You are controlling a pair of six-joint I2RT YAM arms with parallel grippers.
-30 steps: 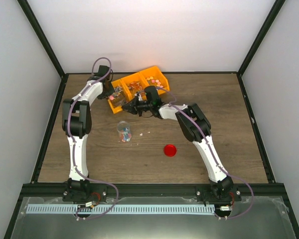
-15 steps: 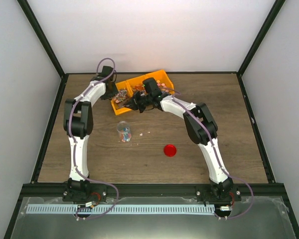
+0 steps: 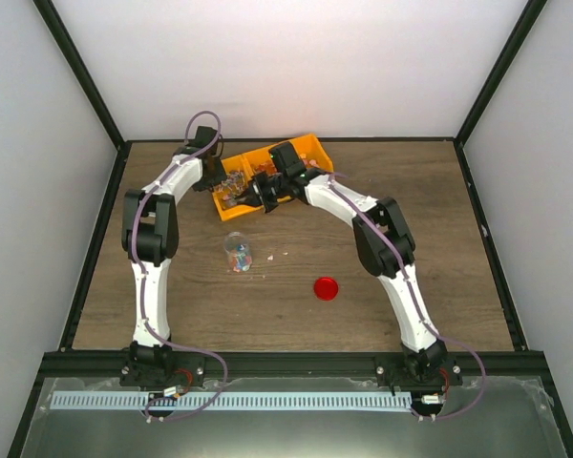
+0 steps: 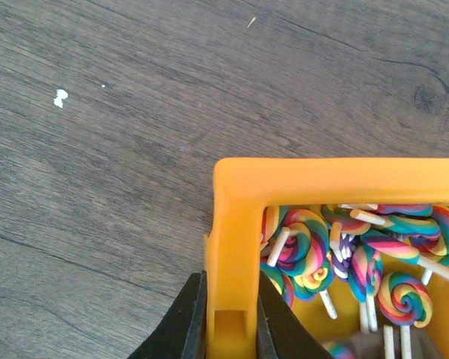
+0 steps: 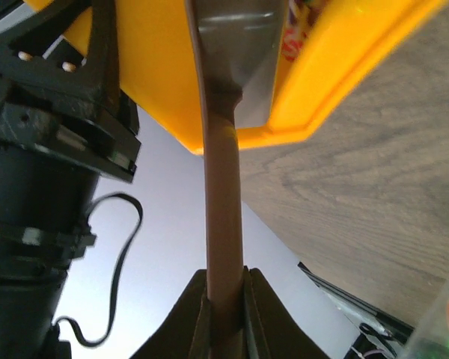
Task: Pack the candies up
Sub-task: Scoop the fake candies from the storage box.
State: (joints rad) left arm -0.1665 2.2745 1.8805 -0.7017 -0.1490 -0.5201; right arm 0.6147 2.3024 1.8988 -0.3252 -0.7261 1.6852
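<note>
An orange three-compartment bin (image 3: 310, 148) sits at the back of the table. My left gripper (image 3: 213, 181) is shut on its left end wall (image 4: 232, 247); rainbow lollipops (image 4: 303, 247) fill that compartment. My right gripper (image 3: 267, 189) is shut on the brown handle (image 5: 223, 209) of a metal scoop (image 5: 236, 45), whose blade is tilted over the bin's edge. Small candies (image 5: 295, 37) show inside the bin behind the blade. A small clear jar (image 3: 237, 253) holding some coloured candies stands in front of the bin. The round red lid (image 3: 326, 287) lies to its right.
A few loose candy pieces (image 3: 272, 256) lie on the wood beside the jar. A white crumb (image 4: 60, 97) lies on the table left of the bin. Black frame rails and white walls close in the table's sides.
My right gripper has moved up with the scoop, staying at about the same place over the front of the bin. The bin and my left gripper shifted slightly to the right.
</note>
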